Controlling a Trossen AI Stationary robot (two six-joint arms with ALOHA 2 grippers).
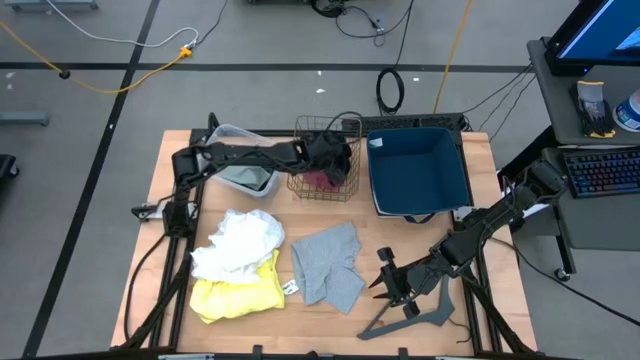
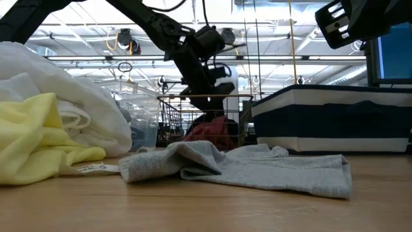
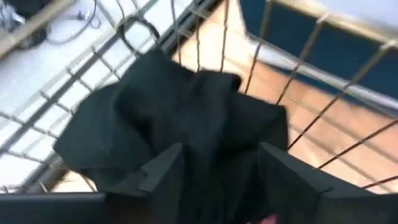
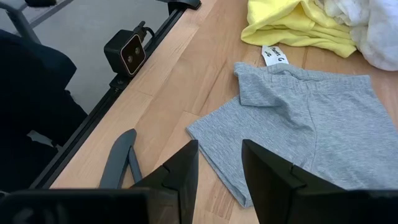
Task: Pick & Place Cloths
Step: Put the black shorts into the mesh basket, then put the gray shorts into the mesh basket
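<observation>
On the left of the light wooden table (image 1: 170, 180), a crumpled white cloth (image 1: 240, 240) lies partly over a bright yellow cloth (image 1: 237, 293), the two touching. Just beside them, toward the middle, a light grey cloth shaped like shorts (image 1: 328, 264) lies flat, a small white tag at its edge nearest the yellow one. Behind these, a clear plastic bin (image 1: 245, 172) stands at the back left, and next to it a brown wire basket (image 1: 322, 170) holds a maroon cloth (image 1: 322, 180). The left tool (image 1: 338, 155) hangs over that basket, its fingers (image 3: 163, 169) opening to let go of a soft black cloth (image 3: 174, 118) that is bunched inside the wire walls, above the maroon one. Right of the basket sits a dark blue fabric bin with a white rim (image 1: 418, 170). At the front right, the right tool (image 1: 385, 285) hovers low with its fingers (image 4: 267, 165) apart, just beside the grey shorts and next to a thin grey clothes hanger (image 1: 425, 312) lying on the table.
</observation>
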